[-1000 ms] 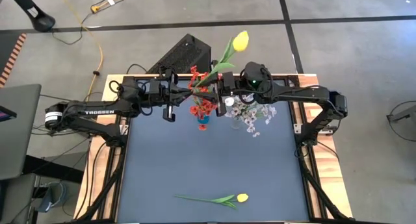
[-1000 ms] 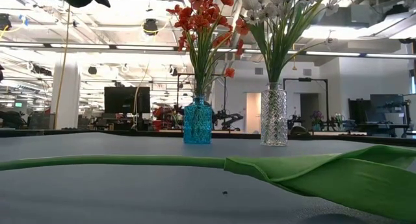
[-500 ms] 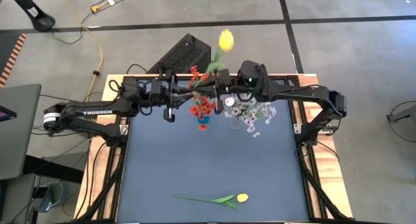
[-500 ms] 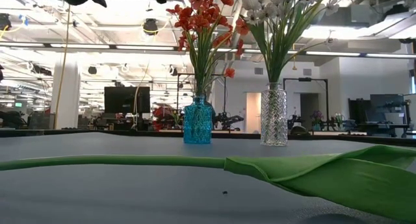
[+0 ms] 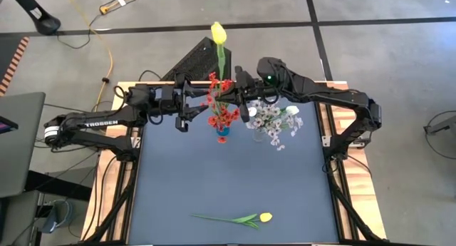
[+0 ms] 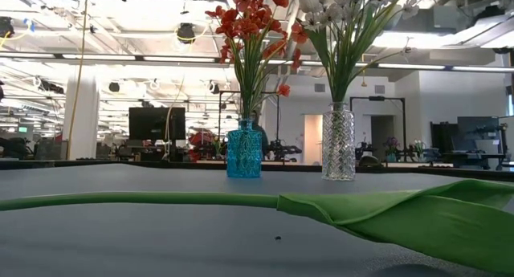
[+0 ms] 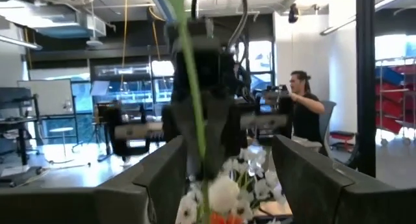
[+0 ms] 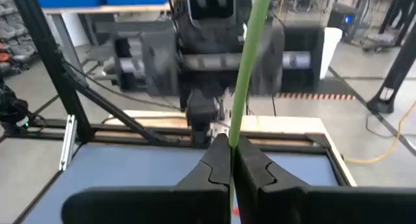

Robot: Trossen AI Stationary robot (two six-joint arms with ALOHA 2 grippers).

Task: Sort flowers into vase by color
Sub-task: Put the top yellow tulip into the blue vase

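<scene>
Two yellow tulips (image 5: 218, 32) (image 5: 265, 217), two vases — one blue (image 6: 244, 150), one clear (image 6: 338, 142) — and two arms.

Bright, even overhead light; ceiling strips (image 6: 161, 59) glare in the low view, and both wrist views look softly blurred.

open-plan robotics lab, exposed ceiling ducts (image 6: 120, 24), monitors (image 6: 157, 123), person at desk (image 7: 305, 113)

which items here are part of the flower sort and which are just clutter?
Job: yellow tulip held up by the right gripper; left gripper; second yellow tulip lying flat; blue vase with red flowers; clear vase with white flowers.

Clutter: laptop, yellow cable.
</scene>
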